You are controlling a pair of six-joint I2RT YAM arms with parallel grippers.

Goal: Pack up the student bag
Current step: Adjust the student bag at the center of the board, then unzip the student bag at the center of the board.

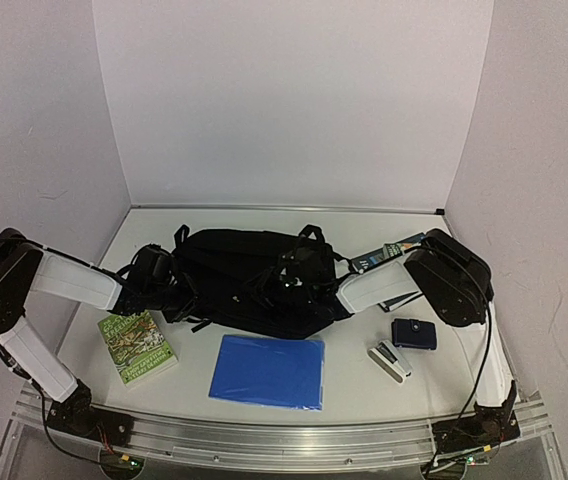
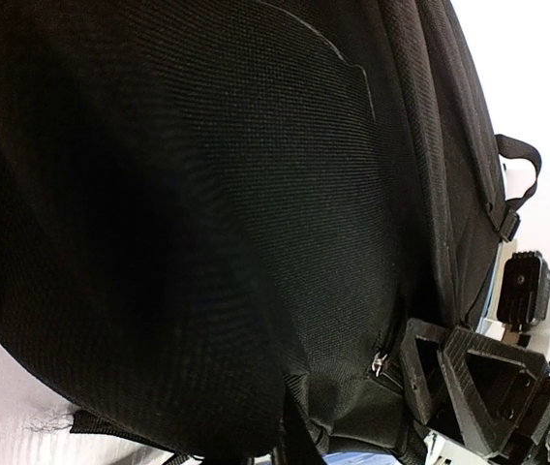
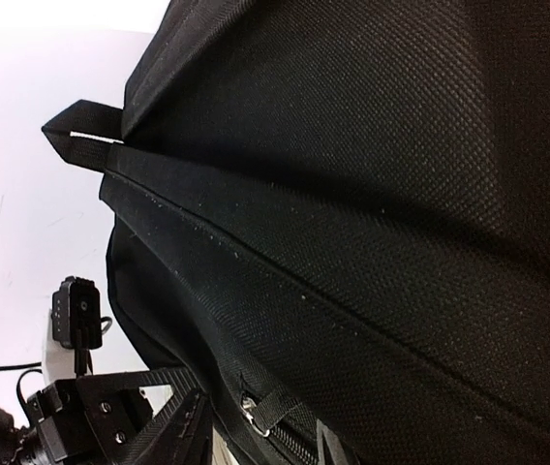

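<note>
The student bag is a black fabric backpack lying flat mid-table, straps spread toward the back. My left gripper presses into its left end. My right gripper sits on its top, right of middle. The left wrist view is filled with bag fabric, with just the tips of my left jaws showing at the bottom edge; it shows a metal zipper pull right beside the right gripper. The right wrist view shows the closed zipper, its tabbed pull hanging free beside a black trussed finger. No grip is visible.
A green book lies front left. A blue folder lies front centre. A white stapler and a dark blue pouch lie front right. Another book lies under my right arm. White walls stand on three sides.
</note>
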